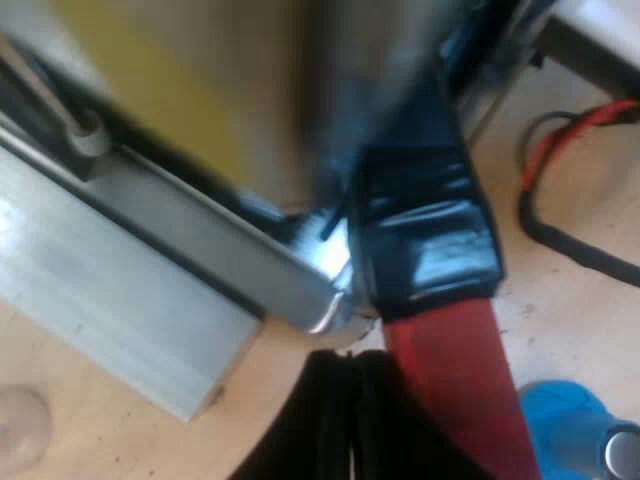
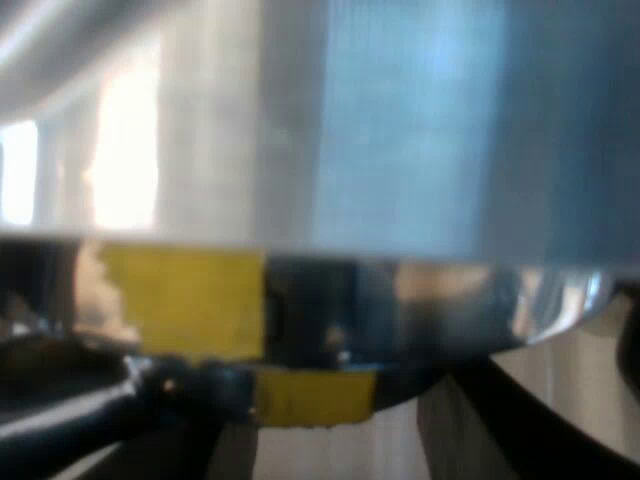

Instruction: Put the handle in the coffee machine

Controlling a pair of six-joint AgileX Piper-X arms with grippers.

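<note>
Left wrist view.
- My left gripper (image 1: 350,440): 2 fingers clenched together, grasping nothing.
- Handle (image 1: 425,235): red end just beside my fingers at 1 o'clock, dark part against the machine (image 1: 200,240) at its metal corner.
- Blue tamper (image 1: 570,435): at 3 o'clock, on the table (image 1: 100,440).

Right wrist view.
- My right gripper (image 2: 340,440): released, fingers spread, close under the machine's metal.
- Yellow tape (image 2: 180,300): at 11 o'clock.

Pale wood tabletop (image 1: 575,310) carries loose red-and-black cables (image 1: 560,150); bright light patch (image 2: 120,165) far behind.
</note>
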